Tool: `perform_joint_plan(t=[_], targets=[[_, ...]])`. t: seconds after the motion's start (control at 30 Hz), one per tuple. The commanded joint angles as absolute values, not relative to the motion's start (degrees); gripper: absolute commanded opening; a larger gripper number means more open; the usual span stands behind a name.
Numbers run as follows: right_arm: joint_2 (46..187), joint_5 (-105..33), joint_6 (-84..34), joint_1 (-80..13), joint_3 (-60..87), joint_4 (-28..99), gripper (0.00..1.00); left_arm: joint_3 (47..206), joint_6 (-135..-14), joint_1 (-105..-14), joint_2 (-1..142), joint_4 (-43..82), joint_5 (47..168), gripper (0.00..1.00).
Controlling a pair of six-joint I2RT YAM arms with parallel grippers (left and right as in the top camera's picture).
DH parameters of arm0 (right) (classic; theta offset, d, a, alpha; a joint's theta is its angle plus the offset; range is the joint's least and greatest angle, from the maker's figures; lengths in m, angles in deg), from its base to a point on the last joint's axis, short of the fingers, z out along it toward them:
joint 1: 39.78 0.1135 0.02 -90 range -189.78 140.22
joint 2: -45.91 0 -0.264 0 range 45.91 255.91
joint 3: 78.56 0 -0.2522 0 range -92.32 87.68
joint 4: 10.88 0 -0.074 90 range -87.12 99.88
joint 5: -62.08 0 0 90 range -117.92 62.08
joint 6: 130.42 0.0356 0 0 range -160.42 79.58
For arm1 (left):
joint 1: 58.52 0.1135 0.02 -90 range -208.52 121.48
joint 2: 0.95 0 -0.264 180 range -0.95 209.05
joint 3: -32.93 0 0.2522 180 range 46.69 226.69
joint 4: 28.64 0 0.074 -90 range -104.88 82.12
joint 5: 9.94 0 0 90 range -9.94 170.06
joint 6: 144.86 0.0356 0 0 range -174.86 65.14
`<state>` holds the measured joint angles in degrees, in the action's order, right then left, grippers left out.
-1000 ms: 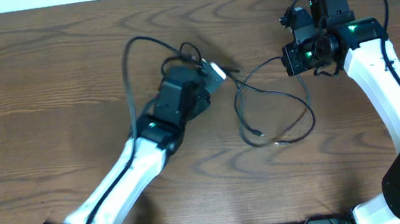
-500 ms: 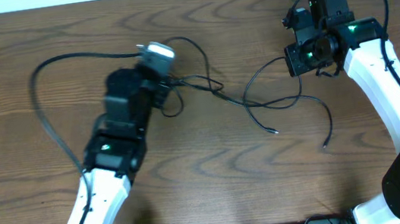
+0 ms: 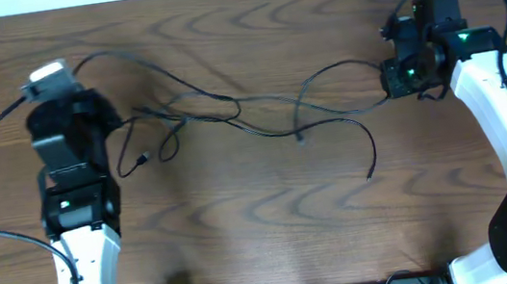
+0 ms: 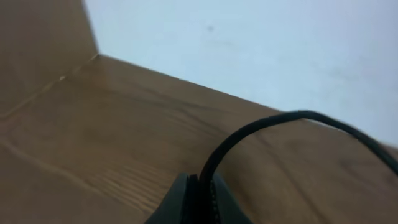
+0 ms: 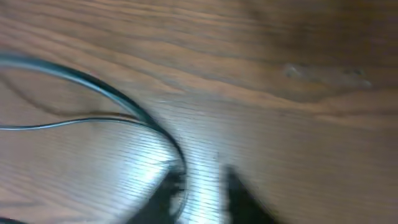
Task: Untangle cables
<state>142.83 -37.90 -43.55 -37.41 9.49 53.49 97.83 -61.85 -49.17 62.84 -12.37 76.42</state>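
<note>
Left claw [image 4: 200, 190] clamped on black cable [image 4: 261, 122], right claw [image 5: 202, 193] parted | step: stretching cables [image 3: 230, 106] apart | next: you grab tangle [image 3: 178, 117] left of centre

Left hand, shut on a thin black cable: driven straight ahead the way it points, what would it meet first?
Nothing nearby: ahead of the left hand lies only bare brown wooden table, then the white surface at its far edge. The thin black cable arcs off right. Depth is hard to judge.
</note>
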Motion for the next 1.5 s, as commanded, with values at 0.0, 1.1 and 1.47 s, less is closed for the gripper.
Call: perform_joint_plan(t=[0.0, 1.1, 1.47], targets=[[142.79, -35.99, -43.03, -39.42, 10.91, 53.62, 0.76, 98.02, -67.86, -45.94, 61.55, -14.54, 83.46, 0.07], [142.81, -69.96, -44.58, -24.55, 12.07, 34.74, 0.99, 101.0, -85.17, -49.59, 61.51, -44.15, 117.14, 0.08], [147.07, -70.99, -32.87, -10.11, 12.07, 18.87, 0.99, 101.0, -85.17, -53.5, 61.51, -44.15, 117.14, 0.07]])
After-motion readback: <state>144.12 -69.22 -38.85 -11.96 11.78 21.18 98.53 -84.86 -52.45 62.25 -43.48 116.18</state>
